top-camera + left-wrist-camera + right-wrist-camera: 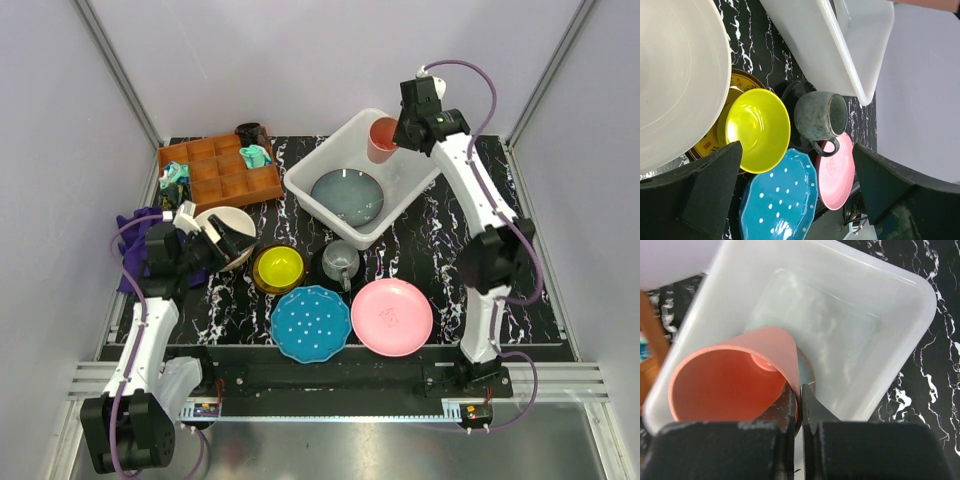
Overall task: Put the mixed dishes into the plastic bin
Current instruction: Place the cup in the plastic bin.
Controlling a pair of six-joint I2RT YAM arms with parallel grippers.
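Observation:
My right gripper point(400, 133) point(800, 400) is shut on the wall of the pink cup point(381, 140) point(730, 375), held tilted over the far end of the plastic bin point(300, 190) point(910, 330). A grey-blue plate point(347, 196) lies inside the bin. My left gripper point(218, 240) point(797, 192) is open beside the cream bowl point(236, 226) point(675, 75), gripping nothing. On the table sit the small yellow bowl point(277, 267) point(757, 130), the grey mug point(341, 260) point(820, 116) on a black saucer point(792, 92), the blue dotted plate point(310, 323) point(780, 197) and the pink plate point(391, 316) point(837, 175).
A brown wooden compartment tray point(220, 170) with small items stands at the back left, with a black object point(248, 132) behind it. A purple cloth point(135, 225) lies at the left edge under my left arm. The yellow bowl rests on a brown patterned dish point(710, 145).

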